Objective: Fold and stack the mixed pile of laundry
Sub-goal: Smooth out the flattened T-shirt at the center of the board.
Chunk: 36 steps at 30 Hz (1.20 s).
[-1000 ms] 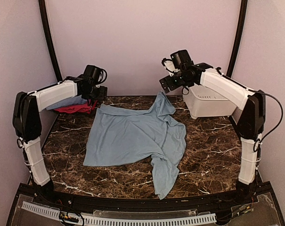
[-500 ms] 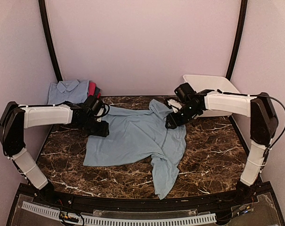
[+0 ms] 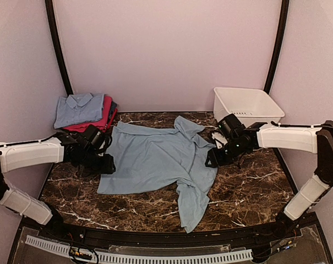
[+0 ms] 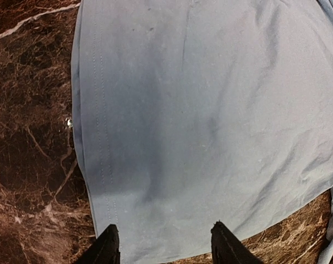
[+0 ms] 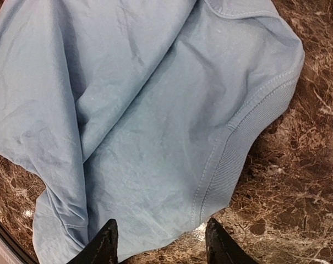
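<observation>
A pale blue shirt (image 3: 155, 157) lies spread on the dark marble table, one part trailing toward the front edge. My left gripper (image 3: 104, 164) is low at the shirt's left hem; in the left wrist view the gripper (image 4: 165, 245) stands open, with the hemmed blue cloth (image 4: 199, 110) lying flat under and beyond its tips. My right gripper (image 3: 212, 159) is at the shirt's right edge; in the right wrist view it (image 5: 160, 245) is open over the cloth next to a ribbed band (image 5: 232, 159). Neither holds anything.
At the back left is a folded stack: a pale blue collared shirt (image 3: 78, 107) on a magenta piece (image 3: 104, 113), with a dark piece (image 3: 114, 106) beside it. A white plastic tub (image 3: 246, 104) stands at the back right. Bare marble (image 3: 249, 181) shows right of the shirt.
Both arms have swung down from the back corners to the shirt's left and right edges. Both sets of jaws have narrowed but stay apart.
</observation>
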### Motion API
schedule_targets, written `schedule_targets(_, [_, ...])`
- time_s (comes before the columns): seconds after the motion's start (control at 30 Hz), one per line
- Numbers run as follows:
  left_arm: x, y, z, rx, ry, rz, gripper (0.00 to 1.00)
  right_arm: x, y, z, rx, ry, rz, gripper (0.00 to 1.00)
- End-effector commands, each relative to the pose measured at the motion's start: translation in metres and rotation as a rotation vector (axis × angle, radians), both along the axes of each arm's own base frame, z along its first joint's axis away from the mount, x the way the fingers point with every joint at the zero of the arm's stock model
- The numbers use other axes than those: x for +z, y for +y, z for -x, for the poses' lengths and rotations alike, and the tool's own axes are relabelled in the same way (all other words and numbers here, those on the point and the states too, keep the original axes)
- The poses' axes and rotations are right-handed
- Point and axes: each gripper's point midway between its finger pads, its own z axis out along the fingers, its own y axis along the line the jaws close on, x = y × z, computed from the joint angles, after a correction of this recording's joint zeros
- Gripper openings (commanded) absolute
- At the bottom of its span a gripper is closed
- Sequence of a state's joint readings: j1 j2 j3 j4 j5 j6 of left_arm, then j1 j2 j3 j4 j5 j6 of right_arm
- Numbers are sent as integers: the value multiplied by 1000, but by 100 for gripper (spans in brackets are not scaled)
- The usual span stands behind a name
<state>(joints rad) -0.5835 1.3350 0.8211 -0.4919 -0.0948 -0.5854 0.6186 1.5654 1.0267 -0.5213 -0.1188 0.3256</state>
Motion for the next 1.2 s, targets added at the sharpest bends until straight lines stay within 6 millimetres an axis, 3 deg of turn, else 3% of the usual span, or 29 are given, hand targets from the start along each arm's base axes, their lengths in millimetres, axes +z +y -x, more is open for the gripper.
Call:
schedule_targets(0.0, [-20, 27, 26, 135, 113, -21, 56, -14, -10, -1, -96, 35, -42, 51])
schedule_targets(0.23, [-37, 51, 49, 296, 175, -8, 56, -43, -17, -3, -133, 89, -38, 50])
schedule_targets(0.53, [-51, 48, 63, 333, 239, 41, 47, -55, -5, 0, -118, 128, -105, 37])
schedule_targets(0.67, [-64, 49, 74, 363, 289, 51, 42, -55, -4, 0, -121, 130, -115, 25])
schedule_targets(0.77, [-73, 50, 79, 392, 315, 47, 36, -55, -6, 1, -131, 131, -123, 8])
schedule_targets(0.83, [-76, 54, 80, 415, 325, 26, 29, -54, -13, 2, -151, 130, -126, 0])
schedule_targets(1.03, [-66, 82, 72, 522, 292, -18, 1, -48, -47, 3, -246, 103, -114, 0])
schedule_targets(1.17, [-43, 112, 63, 603, 219, -68, 0, -43, -71, 5, -319, 78, -97, 0])
